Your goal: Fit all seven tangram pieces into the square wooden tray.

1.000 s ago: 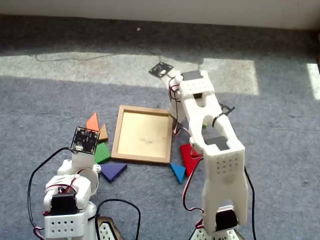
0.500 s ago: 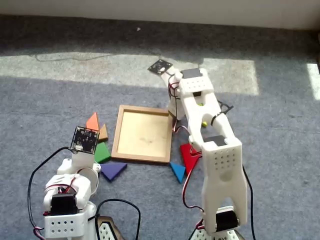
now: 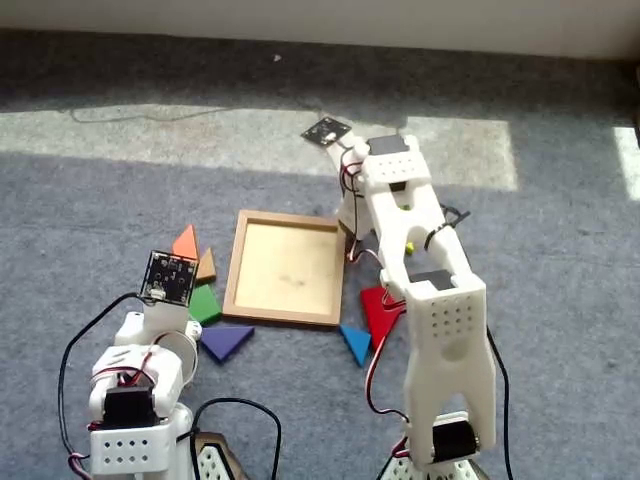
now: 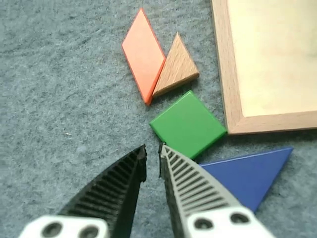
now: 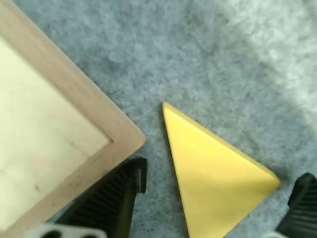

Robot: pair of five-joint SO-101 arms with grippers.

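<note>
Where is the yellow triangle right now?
The yellow triangle lies on the grey carpet just outside a corner of the wooden tray, between the open fingers of the right claw, as the right wrist view shows.

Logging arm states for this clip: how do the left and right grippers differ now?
The left gripper is shut and empty, tips beside the green square; the right gripper is open, fingers either side of the yellow triangle. Both point down at the grey carpet.

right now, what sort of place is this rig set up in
Probably an indoor room, with the work laid out on grey carpet. A band of sunlight crosses it as if from a window, and a pale wall runs along the far edge.
</note>
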